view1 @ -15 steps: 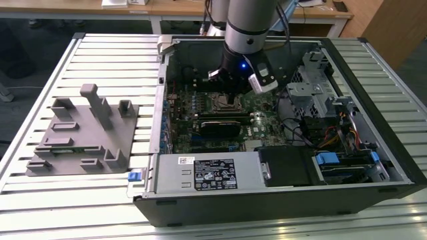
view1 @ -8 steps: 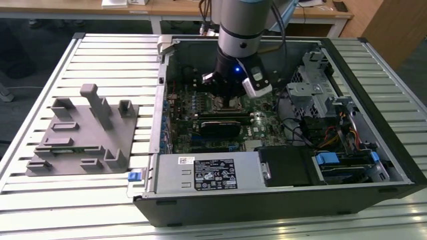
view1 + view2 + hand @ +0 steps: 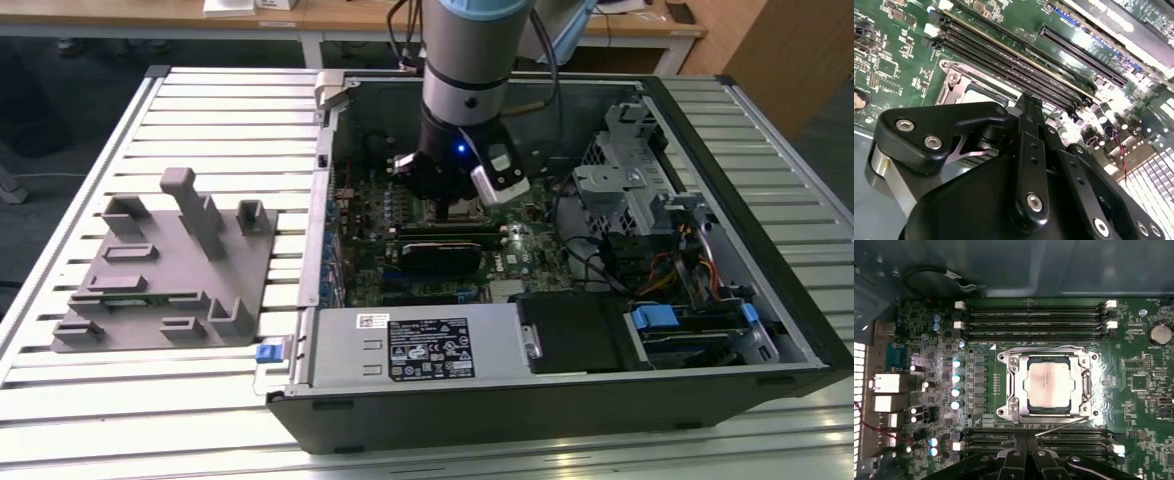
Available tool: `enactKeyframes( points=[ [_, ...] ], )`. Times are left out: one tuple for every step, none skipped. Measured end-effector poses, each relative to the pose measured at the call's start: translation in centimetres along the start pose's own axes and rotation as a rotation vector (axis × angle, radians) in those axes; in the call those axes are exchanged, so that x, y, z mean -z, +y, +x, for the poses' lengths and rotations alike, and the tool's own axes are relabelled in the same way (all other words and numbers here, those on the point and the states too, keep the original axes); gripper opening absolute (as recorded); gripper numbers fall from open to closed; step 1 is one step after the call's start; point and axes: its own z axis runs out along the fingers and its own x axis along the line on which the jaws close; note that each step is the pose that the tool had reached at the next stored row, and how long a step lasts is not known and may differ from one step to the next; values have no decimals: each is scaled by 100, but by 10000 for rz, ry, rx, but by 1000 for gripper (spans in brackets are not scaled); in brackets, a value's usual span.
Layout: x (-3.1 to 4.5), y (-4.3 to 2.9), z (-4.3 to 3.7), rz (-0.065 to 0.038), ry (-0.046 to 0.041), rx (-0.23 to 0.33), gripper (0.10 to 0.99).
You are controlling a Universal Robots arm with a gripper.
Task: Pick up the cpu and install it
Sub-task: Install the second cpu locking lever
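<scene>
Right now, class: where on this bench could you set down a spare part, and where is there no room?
Bare slats of the table lie behind the grey tray and along the front edge before the computer case. Inside the case it is crowded: the gripper hangs over the motherboard, where the cpu sits in its socket.

One cpu (image 3: 1049, 385), seated within one socket frame (image 3: 1013, 385). Eight memory slots in two banks of four: one bank (image 3: 1034, 320) and the other (image 3: 1069, 440) flank the socket. One open computer case (image 3: 561, 400). One grey tray (image 3: 167, 265). One coin-cell battery (image 3: 1159, 333).
</scene>
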Motion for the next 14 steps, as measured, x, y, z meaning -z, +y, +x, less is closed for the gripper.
enactKeyframes(
  points=[
    [-18, -2, 0, -9, 0, 0, 106],
    [-36, -3, 0, -24, 0, 0, 106],
    [-53, -5, 0, -42, 1, -1, 106],
    [-70, -7, 0, -66, 1, 0, 106],
    [-86, -9, 0, -82, 2, 0, 106],
    [-103, -11, 0, -95, 2, 1, 106],
    [-118, -13, 0, -112, 2, 2, 106],
    [-128, -16, 2, -134, 3, 3, 106],
    [-132, -21, 6, -190, 4, 5, 106],
    [-132, -29, 9, -312, 7, 8, 106],
    [-132, -35, 11, -466, 9, 11, 106],
    [-131, -44, 12, -634, 14, 15, 106],
    [-130, -54, 14, -771, 16, 19, 106],
    [-128, -68, 15, -862, 18, 22, 106]
  ],
)
